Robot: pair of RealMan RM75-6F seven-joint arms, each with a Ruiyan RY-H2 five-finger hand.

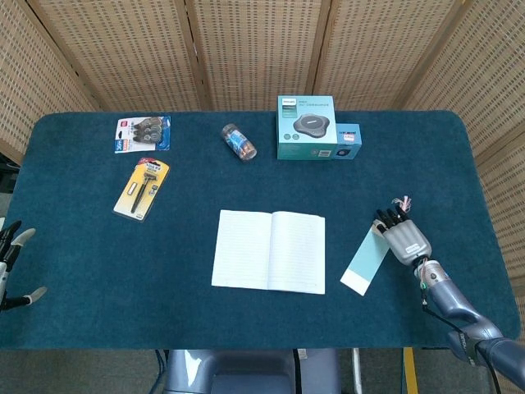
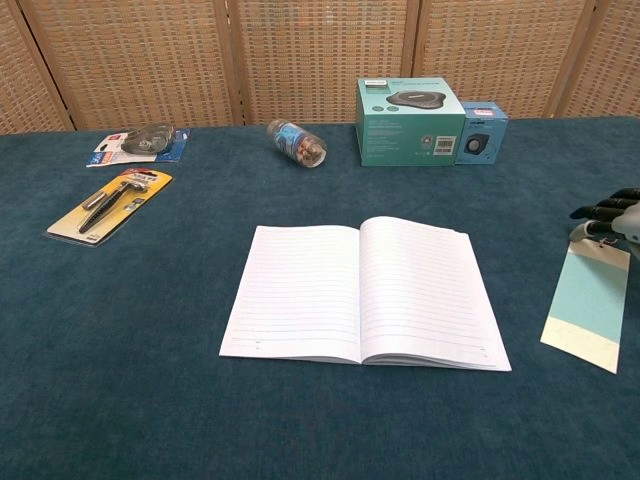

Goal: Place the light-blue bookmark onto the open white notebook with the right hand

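Light-blue bookmark lies beside the notebook, right robot hand unclenched over its top edge.

matt paper notebook and bookmark on a napped cloth table cover.

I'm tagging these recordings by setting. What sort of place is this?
Probably a staged test area, not a home: a table covered in teal cloth, woven screen panels closing it in, and unrelated retail items laid out apart, like a packaged razor and a teal product box.
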